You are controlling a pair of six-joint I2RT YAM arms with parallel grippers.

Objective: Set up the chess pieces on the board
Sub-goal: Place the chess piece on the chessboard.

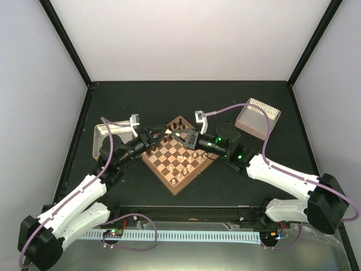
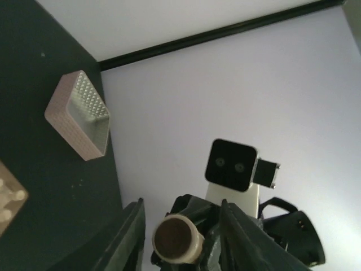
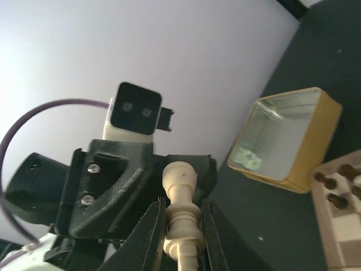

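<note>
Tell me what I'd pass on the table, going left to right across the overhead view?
Yellowish metal tray → wooden chessboard → pinkish bin.

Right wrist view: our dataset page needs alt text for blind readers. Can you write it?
A cream chess piece is gripped between the jaws of the right gripper, with the left arm's camera block facing it. At right, a yellowish metal tray and a chessboard corner sit on the dark table.
</note>
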